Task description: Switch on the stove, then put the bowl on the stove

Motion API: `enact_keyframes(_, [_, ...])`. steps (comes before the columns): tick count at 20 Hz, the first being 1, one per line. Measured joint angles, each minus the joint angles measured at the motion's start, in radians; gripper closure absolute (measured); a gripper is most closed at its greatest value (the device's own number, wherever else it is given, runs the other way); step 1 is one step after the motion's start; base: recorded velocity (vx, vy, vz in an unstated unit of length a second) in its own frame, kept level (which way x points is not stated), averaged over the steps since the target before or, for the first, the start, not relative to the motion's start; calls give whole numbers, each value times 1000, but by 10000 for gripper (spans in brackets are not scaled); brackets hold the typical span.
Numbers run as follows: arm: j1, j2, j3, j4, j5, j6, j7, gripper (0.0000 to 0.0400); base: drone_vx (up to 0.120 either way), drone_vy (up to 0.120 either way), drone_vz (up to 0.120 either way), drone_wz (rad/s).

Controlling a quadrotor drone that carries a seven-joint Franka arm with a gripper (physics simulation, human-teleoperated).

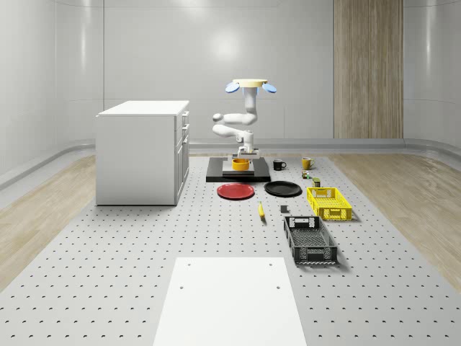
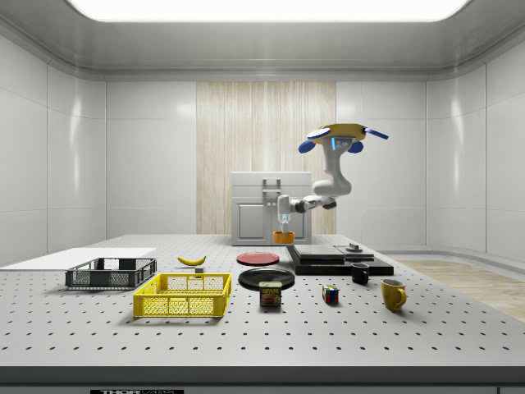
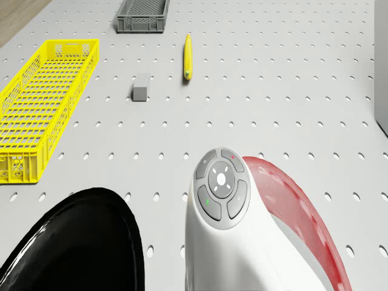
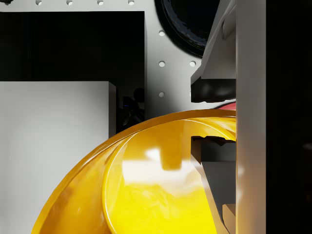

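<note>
Bowl (image 4: pixel 146 190): glossy orange-yellow, upright, rim pinched by tool (image 4: pixel 213 117).

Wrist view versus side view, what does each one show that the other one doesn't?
Wrist view alone: the gripper fingers straddle the yellow bowl's rim, one inside, one outside.

Side view alone: the drone hovers above the stove's far end, arm reaching down; also the yellow crate, the banana and the mugs.

Both: bowl, stove, black plate.

Bright, even ceiling-panel light, soft shadows, glare on the yellow bowl (image 4: pixel 146 185).
</note>
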Motion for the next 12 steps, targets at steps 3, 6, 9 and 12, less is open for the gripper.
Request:
enact_keyframes(3, [0, 0, 0, 0, 0, 0, 0, 300, -120, -53, 0, 0])
enact_keyframes(6, [0, 0, 0, 0, 0, 0, 0, 300, -120, 0, -27, 0])
enact_keyframes(9, [0, -1, 0, 0, 0, 1, 0, 300, -120, 0, -67, 0])
enact_keyframes(12, [0, -1, 0, 0, 0, 1, 0, 300, -120, 0, 0, 0])
